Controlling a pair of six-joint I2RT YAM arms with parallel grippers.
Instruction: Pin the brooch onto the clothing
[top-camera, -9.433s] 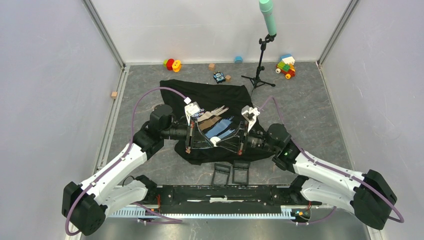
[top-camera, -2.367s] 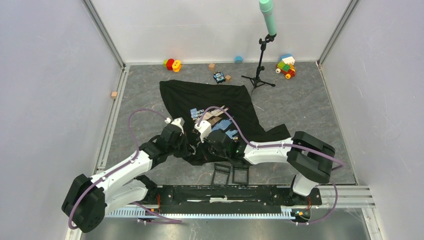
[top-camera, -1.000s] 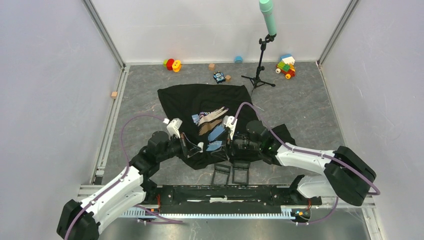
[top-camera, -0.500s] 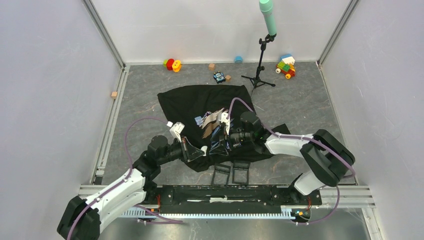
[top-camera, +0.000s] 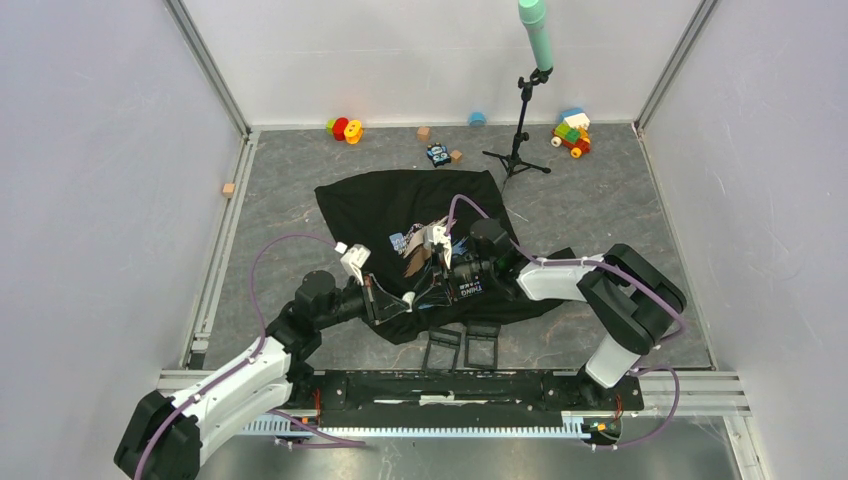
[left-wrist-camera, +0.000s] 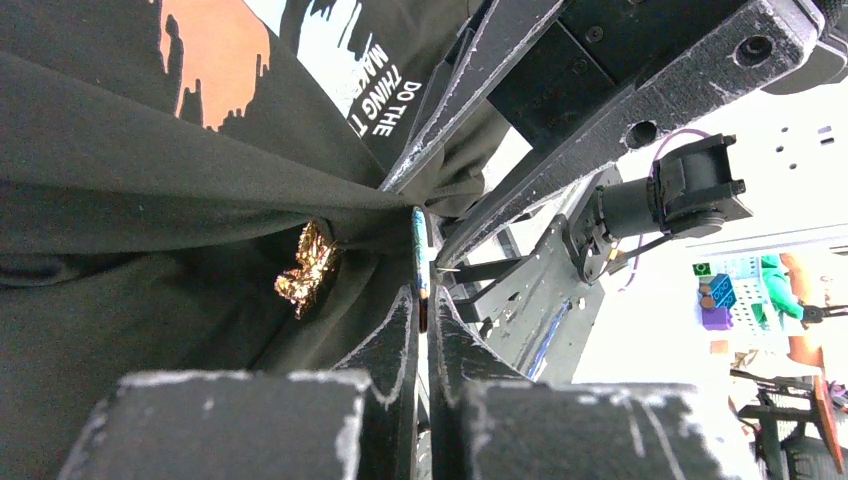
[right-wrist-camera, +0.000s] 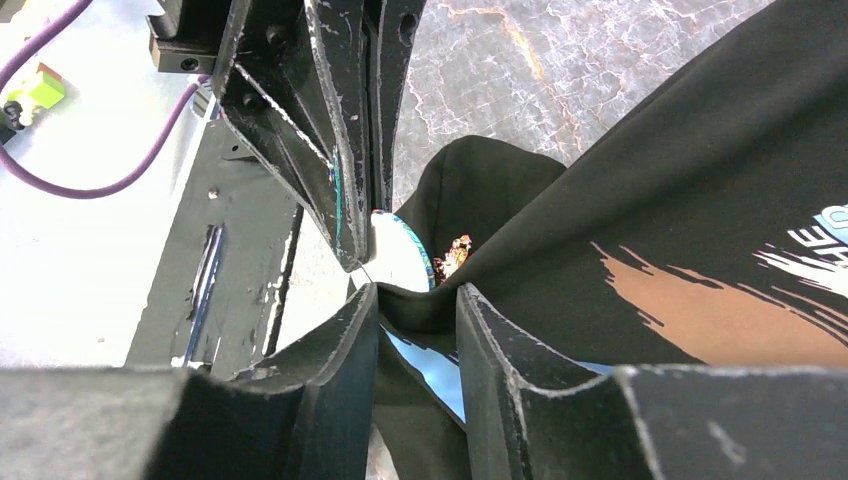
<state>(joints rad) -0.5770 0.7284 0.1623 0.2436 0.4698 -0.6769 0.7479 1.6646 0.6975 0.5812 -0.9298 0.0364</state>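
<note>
Your black short-sleeved T-shirt (top-camera: 400, 200), brushed with tan and blue, lies on the grey marbled table (top-camera: 600, 200); its white lettering (left-wrist-camera: 385, 95) reads "DO THE THING". A crinkled gold patch (left-wrist-camera: 305, 270) sits on the fabric. Your left gripper (left-wrist-camera: 422, 300) clamps a thin iridescent disc (right-wrist-camera: 400, 255); your right gripper (right-wrist-camera: 418, 300) has its fingers partly apart, astride a fold.

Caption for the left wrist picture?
Left gripper's shut jaws pinch a thin disc beside the gold patch on the shirt.
</note>
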